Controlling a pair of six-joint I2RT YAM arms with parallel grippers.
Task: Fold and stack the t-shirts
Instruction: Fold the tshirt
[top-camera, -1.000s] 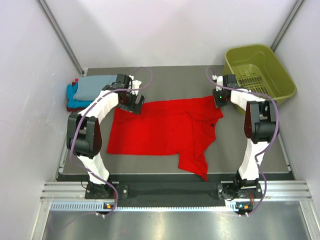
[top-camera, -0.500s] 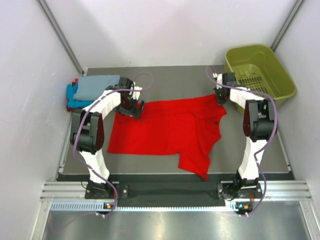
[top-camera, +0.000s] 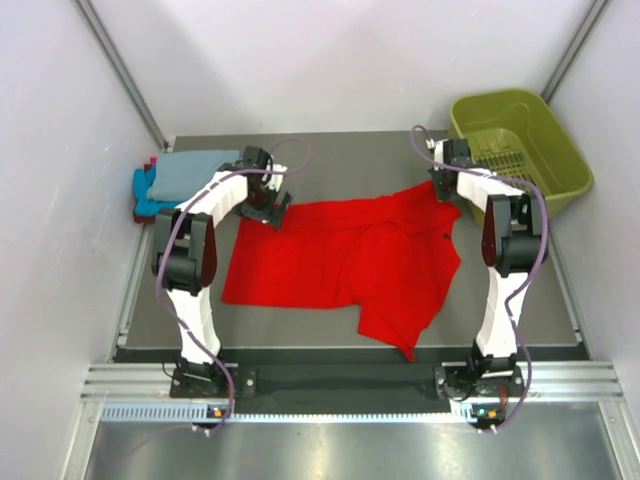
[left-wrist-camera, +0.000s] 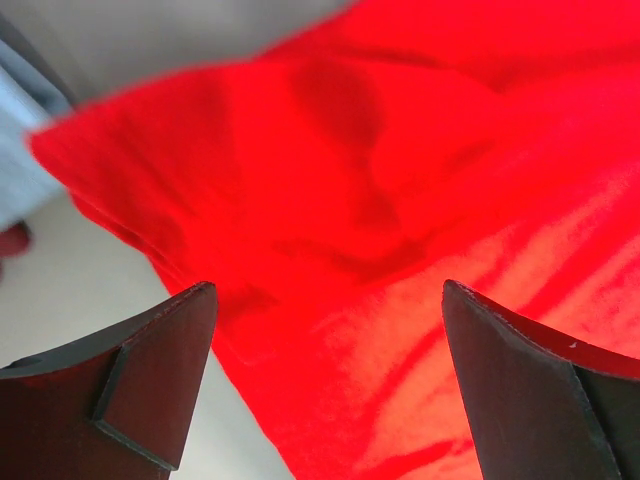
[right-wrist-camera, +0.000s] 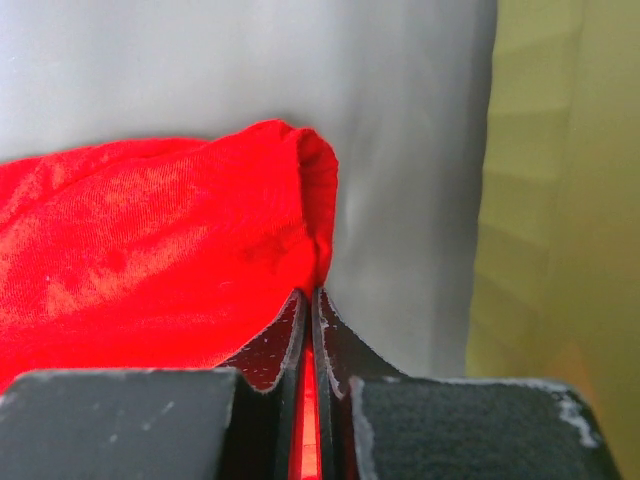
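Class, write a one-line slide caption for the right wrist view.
Right pincer shut on a fold of the red t-shirt, olive-green basket beside it.

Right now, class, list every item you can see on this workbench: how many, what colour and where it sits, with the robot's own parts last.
red t-shirt: one, bright red, spread rumpled across the middle of the table.
grey-blue t-shirt: one, grey-blue, folded, on top of the stack at the far left.
turquoise t-shirt: one, turquoise, folded under the grey-blue one.
red strip: one, dark red, peeking from beneath that stack; too little shows to tell what it is.
basket: one, olive green, far right corner.
table: one, grey, under everything.
left claw: one, black, open over the red t-shirt's far left corner.
right claw: one, black, shut on the red t-shirt's far right corner.
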